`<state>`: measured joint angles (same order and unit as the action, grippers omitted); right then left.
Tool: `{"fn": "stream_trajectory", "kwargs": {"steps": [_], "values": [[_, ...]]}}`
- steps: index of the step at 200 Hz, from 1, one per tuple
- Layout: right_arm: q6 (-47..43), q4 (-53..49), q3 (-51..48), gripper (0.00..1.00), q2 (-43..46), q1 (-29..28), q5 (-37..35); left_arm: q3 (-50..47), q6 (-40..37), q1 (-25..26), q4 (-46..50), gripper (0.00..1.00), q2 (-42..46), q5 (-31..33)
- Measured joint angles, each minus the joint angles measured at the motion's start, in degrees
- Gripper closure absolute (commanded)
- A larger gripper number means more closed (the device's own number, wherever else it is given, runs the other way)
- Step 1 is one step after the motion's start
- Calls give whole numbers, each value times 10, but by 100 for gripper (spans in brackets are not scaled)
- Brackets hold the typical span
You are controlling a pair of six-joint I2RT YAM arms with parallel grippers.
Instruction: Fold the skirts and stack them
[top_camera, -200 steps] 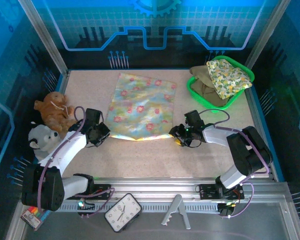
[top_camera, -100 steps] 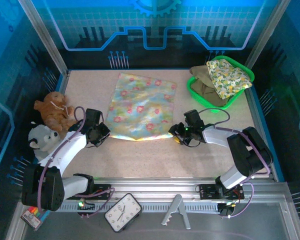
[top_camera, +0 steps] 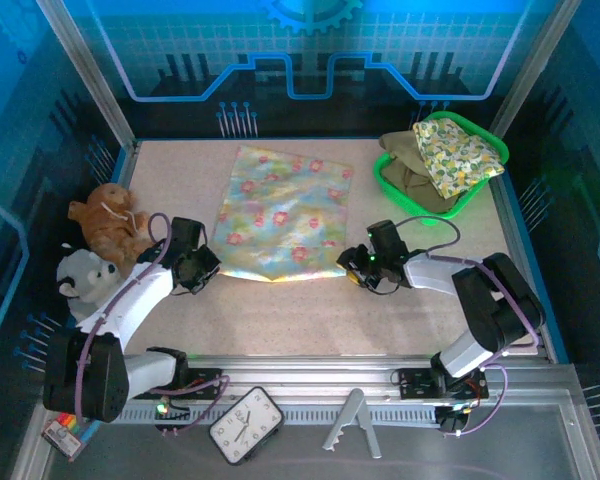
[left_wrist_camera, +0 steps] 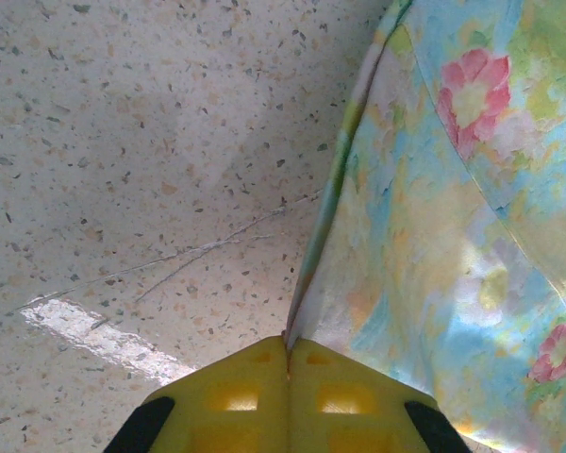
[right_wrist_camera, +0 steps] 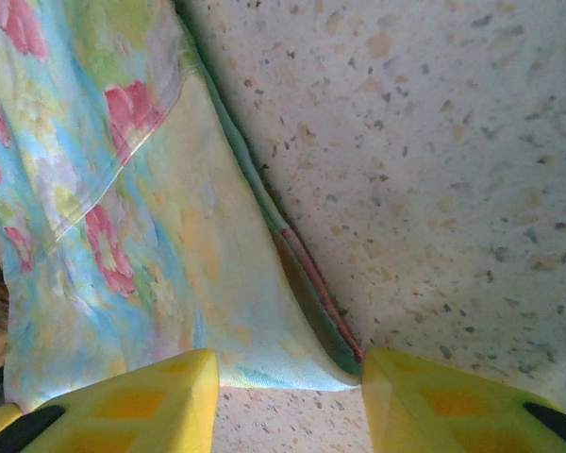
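Observation:
A pastel floral skirt [top_camera: 285, 215] lies spread flat in the middle of the table. My left gripper [top_camera: 202, 268] is at its near-left corner. In the left wrist view, the yellow fingers [left_wrist_camera: 288, 342] are shut, with the hem of the skirt [left_wrist_camera: 453, 236] pinched between their tips. My right gripper [top_camera: 352, 270] is at the near-right corner. There the fingers [right_wrist_camera: 288, 363] stand open on either side of the folded corner of the skirt [right_wrist_camera: 123, 208], which lies on the table between them. A yellow-green floral skirt [top_camera: 458, 155] and an olive-khaki skirt [top_camera: 410, 165] are piled in the basket.
The green plastic basket [top_camera: 385, 182] sits at the back right. A brown plush toy [top_camera: 105, 215] and a grey-white plush toy [top_camera: 85, 272] lie along the left edge. A clock [top_camera: 246, 423] rests on the metal rail in front of the table.
My right gripper has edged slightly toward the skirt's near-right corner, and its jaws have narrowed a little. The left gripper and the skirt have not moved.

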<state>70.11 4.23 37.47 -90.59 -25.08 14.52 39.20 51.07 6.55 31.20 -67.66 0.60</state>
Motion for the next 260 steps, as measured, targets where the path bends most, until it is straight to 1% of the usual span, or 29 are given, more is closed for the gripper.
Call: {"fn": "stream_trajectory", "kwargs": {"steps": [62, 108, 163, 260], "values": [[0, 1, 0, 55, -4, -7, -10, 0, 0, 0, 0, 100, 0, 0], [0, -3, 0, 56, -2, -12, -21, 0, 0, 0, 0, 100, 0, 0], [0, -17, -13, 57, 19, -19, -36, 0, 0, 0, 0, 100, 0, 0], [7, -12, -14, 58, 14, -19, -36, 0, 0, 0, 0, 100, -10, 0]]}}
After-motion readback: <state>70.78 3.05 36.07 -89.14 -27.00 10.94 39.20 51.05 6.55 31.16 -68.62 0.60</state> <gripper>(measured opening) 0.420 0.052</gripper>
